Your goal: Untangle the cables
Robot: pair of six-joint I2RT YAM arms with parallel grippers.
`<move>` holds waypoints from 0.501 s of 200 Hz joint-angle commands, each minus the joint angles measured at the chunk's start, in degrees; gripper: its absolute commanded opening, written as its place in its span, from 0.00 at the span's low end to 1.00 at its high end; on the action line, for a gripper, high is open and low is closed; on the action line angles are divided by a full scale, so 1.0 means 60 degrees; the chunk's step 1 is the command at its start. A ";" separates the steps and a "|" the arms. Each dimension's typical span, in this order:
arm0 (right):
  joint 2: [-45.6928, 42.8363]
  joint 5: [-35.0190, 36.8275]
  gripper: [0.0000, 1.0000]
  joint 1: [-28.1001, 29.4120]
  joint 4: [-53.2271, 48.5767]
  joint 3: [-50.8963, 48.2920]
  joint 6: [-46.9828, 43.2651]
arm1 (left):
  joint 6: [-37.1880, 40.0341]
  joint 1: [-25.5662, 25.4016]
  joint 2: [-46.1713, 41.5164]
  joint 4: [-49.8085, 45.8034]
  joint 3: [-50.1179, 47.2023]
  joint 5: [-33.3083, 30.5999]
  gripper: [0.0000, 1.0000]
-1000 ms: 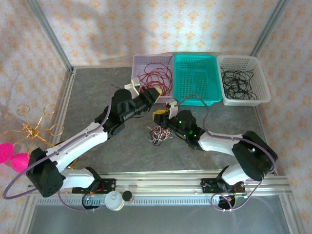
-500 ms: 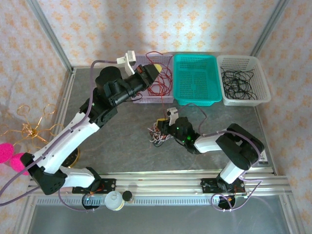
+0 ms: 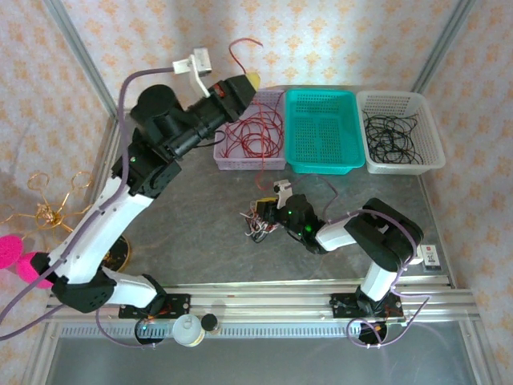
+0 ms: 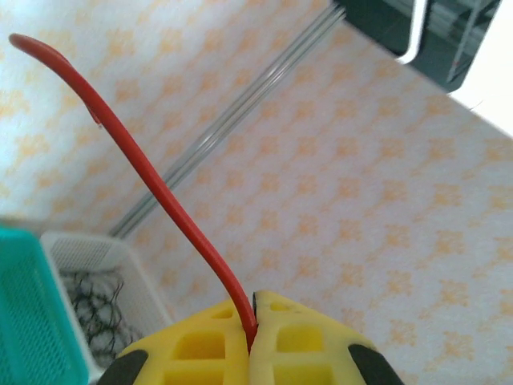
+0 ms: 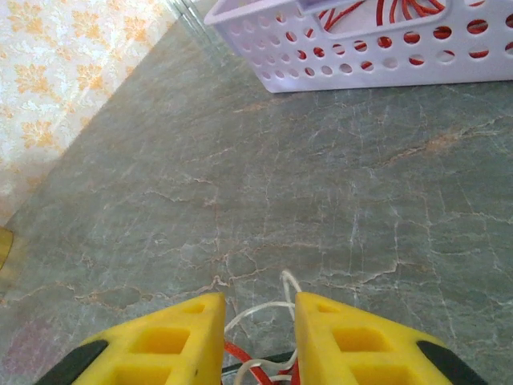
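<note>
Right jaws (image 5: 258, 321): spread a little, straddling white and red strands of the knotted cables (image 3: 258, 220) on the table (image 3: 208, 241).
Left jaws (image 4: 252, 325): pinching one red cable (image 4: 160, 188), raised higher than a second ago.
Meaning: that strand looks freed, and it belongs in the lilac basket (image 3: 240, 163).

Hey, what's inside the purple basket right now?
Red cables lie looped in the purple basket; one strand is pinched in the shut left gripper above it. The left arm covers the basket's left corner, so anything there is hidden.
</note>
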 commanded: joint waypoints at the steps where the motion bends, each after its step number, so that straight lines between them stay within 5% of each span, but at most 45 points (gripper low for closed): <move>1: -0.0003 0.0165 0.32 0.0033 -0.0486 -0.0130 -0.0103 | 0.0825 -0.0049 -0.0255 0.1162 0.0299 -0.0315 0.00; 53: -0.0680 0.0286 0.38 0.0026 -0.1479 0.0036 -0.0588 | 0.1308 -0.0049 0.0163 0.0660 0.1291 -0.0944 0.00; 100: -0.3807 0.0800 0.47 -0.0007 -0.5715 0.1088 -0.1771 | 0.1490 -0.0022 -0.0121 0.0183 0.0494 -0.1398 0.00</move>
